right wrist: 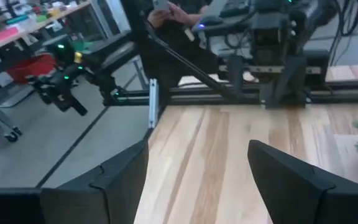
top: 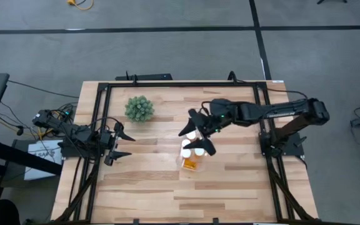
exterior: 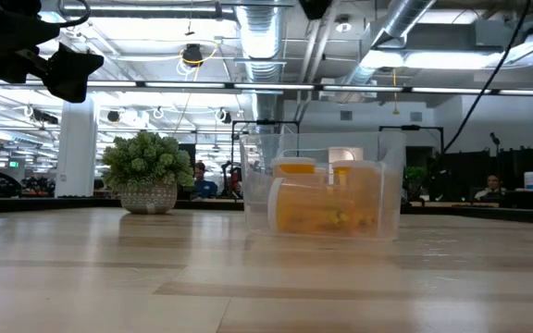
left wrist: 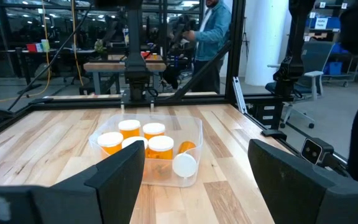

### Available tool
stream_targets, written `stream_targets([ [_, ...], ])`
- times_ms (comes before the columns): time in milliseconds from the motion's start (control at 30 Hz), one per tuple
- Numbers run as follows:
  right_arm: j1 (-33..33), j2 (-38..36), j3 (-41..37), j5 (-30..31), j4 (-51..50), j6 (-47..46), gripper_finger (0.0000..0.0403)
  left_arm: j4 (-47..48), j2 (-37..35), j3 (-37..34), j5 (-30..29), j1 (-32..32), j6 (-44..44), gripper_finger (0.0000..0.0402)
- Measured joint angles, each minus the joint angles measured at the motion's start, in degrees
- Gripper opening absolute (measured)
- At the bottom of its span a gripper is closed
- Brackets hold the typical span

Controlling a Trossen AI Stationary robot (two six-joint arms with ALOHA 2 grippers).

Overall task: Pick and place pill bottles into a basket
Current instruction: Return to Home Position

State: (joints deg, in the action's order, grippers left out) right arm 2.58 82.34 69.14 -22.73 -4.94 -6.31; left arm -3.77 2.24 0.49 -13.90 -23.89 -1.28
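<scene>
The clear basket (top: 195,167) stands near the table's middle and holds several orange pill bottles (top: 187,153) with white caps. In the left wrist view most of the bottles (left wrist: 160,149) stand upright in the basket (left wrist: 196,132). One bottle (left wrist: 184,163) lies on its side. The low view shows the basket (exterior: 389,190) with the bottles (exterior: 327,205) inside. My right gripper (top: 198,132) hangs open and empty high above the basket's far part. My left gripper (top: 122,145) waits open and empty at the table's left side, pointing toward the basket.
A green spiky ball-shaped plant (top: 139,108) in a pot stands on the table's far left part, also seen in the low view (exterior: 148,171). Black frame rails (top: 180,84) run along the table's edges. People show in the room beyond the table.
</scene>
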Motion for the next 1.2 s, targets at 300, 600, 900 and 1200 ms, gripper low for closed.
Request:
stream_targets([
  [300, 2.7, -8.5, -0.7, -6.9, -6.4, 8.7, 0.027, 0.0, 0.0, 0.0, 0.0, 0.0, 0.0, 0.0277],
  [600, 2.0, -24.1, -19.0, -12.1, 10.0, 5.2, 0.027, 0.0, 0.0, 0.0, 0.0, 0.0, 0.0, 0.0277],
  [900, 1.8, -39.5, -33.3, -11.6, 16.5, -1.8, 0.027, 0.0, 0.0, 0.0, 0.0, 0.0, 0.0, 0.0277],
  [1200, 1.8, -47.2, -41.6, -9.9, 20.9, -6.3, 0.027, 0.0, 0.0, 0.0, 0.0, 0.0, 0.0, 0.0277],
])
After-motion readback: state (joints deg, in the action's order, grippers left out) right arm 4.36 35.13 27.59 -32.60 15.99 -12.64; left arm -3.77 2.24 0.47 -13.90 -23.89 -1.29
